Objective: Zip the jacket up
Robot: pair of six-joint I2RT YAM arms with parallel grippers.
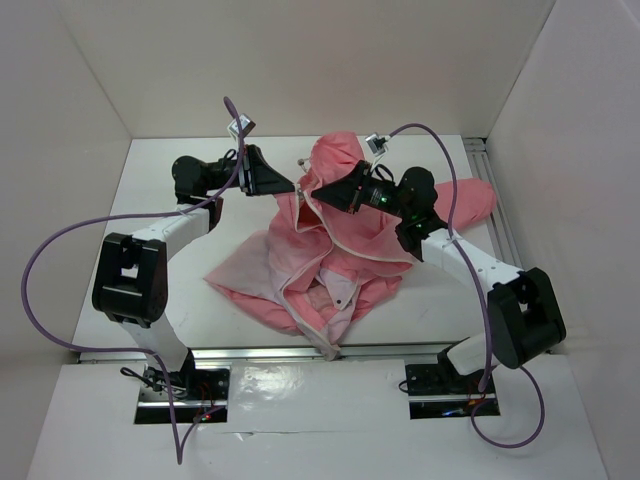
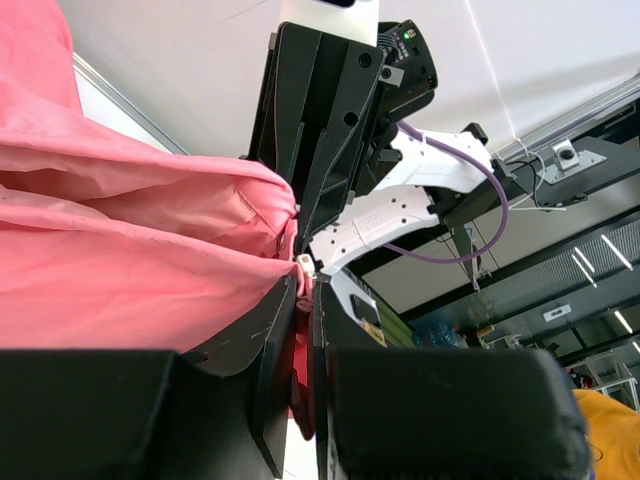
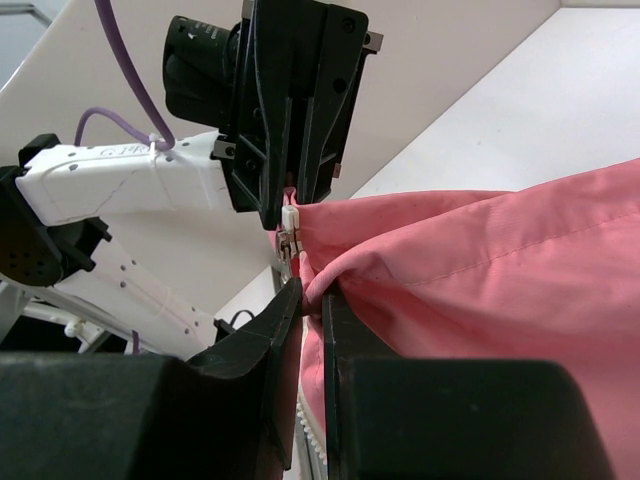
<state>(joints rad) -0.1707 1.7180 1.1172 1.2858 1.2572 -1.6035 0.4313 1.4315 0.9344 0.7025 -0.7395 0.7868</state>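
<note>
Salmon cloth, top view: the jacket (image 1: 345,250) lies crumpled in the middle of the bench (image 1: 440,300), with its far end lifted into a peak between the two arms.
Left hand, top view: the left hand (image 1: 289,187) reaches in from the left and meets that peak.
Right hand, top view: the right hand (image 1: 318,196) comes in from the other side, so the two tips sit just beside each other.
Front opening, top view: the near half gapes wide. The pale lining (image 1: 255,270) is on show, and the light zipper edge (image 1: 303,318) runs loose toward the near side of the bench.
Left hand, left wrist view: its fingers (image 2: 275,335) are squeezed together with a pink fold of jacket (image 2: 130,290) caught between them. No gap shows.
Right hand, left wrist view: it stands straight across, clamped onto the same ridge of cloth.
Right hand, right wrist view: its fingers (image 3: 280,310) are closed to a sliver, pinching a roll of jacket (image 3: 480,270) at the edge.
Slider, right wrist view: a small white slider (image 3: 290,218) sits just under the left hand's tips, with metal hanging below it. I cannot tell whether the left hand grips the slider or only the cloth beside it.
Progress: I'd call this early. Both hands have their hold at one end of the zipper, but the front is plainly open. Nearly the whole run is left to close.
</note>
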